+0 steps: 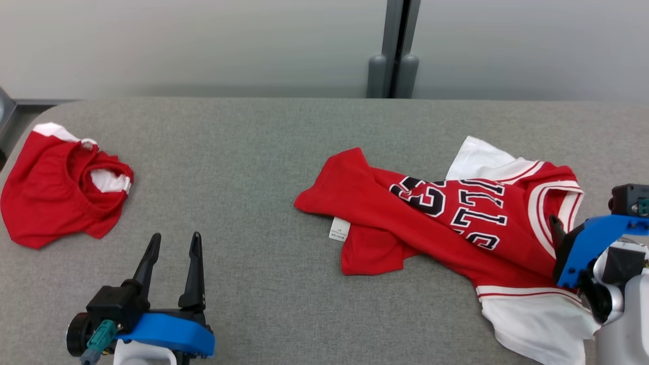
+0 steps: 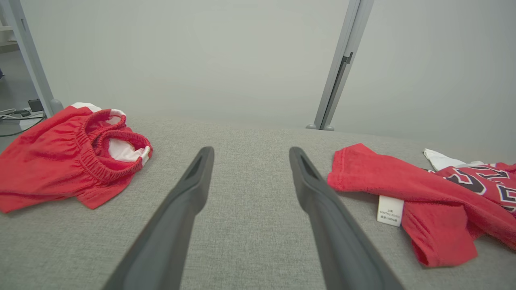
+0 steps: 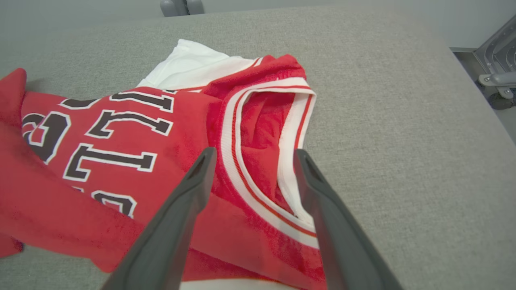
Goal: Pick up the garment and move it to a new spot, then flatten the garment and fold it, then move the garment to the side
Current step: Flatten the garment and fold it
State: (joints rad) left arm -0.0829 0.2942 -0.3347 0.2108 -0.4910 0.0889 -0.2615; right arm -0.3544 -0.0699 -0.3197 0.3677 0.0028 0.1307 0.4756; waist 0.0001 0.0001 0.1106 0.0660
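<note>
The first step, the pick-up, seems in hand: the red jersey point(image 1: 446, 218) lies crumpled on the right part of the tabletop point(image 1: 253, 152), the right claw point(image 3: 254, 155) hangs open at its collar point(image 3: 299, 117), perhaps touching, and must next lower and close; the left claw point(image 1: 176, 235) is open too.

The garment point(image 1: 456, 218) lies crumpled on the right half of the counter point(image 1: 253, 152). The shorts point(image 1: 56, 192) lie on the counter's left end, well apart from the garment, with bare counter between them. The left pincer point(image 1: 175, 238) stands over the near left of the counter, before and to the right of the shorts. The right pincer point(image 3: 254, 152) is at the garment's right end, its fingers either side of the collar. A label point(image 1: 338, 229) lies at the garment's near left edge. A post point(image 1: 393, 50) stands behind the counter's far edge.
</note>
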